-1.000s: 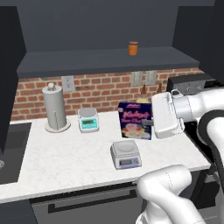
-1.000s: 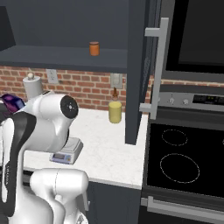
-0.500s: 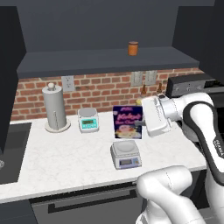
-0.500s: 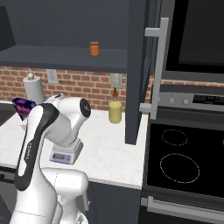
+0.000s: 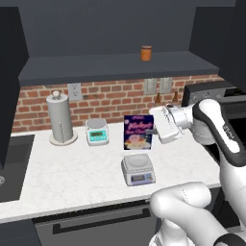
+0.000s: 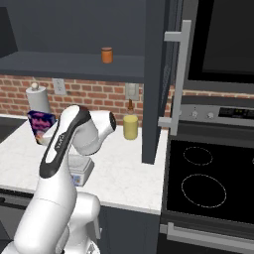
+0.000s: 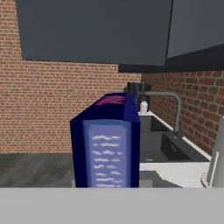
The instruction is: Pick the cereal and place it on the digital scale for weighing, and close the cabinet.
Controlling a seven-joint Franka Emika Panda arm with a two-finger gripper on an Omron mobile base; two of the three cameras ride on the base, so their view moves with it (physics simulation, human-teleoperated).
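Carrying the cereal (image 5: 138,132), the gripper (image 5: 153,130) has swung leftward and now holds it high, still short of the scale (image 5: 137,170); moving over it comes next, cabinet (image 6: 159,74) still open.

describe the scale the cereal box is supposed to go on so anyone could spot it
On the white counter below the brick wall, find the digital scale nearest the front edge. Its display panel is bluish-purple; the other scale, by the wall, is teal.

Held dark-blue cardboard cereal box (image 5: 138,132) hangs high, not yet over bluish-purple-display digital scale (image 5: 138,170); teal-fronted scale (image 5: 96,131) at ten o'clock; bare white countertop (image 5: 72,173) at nine.
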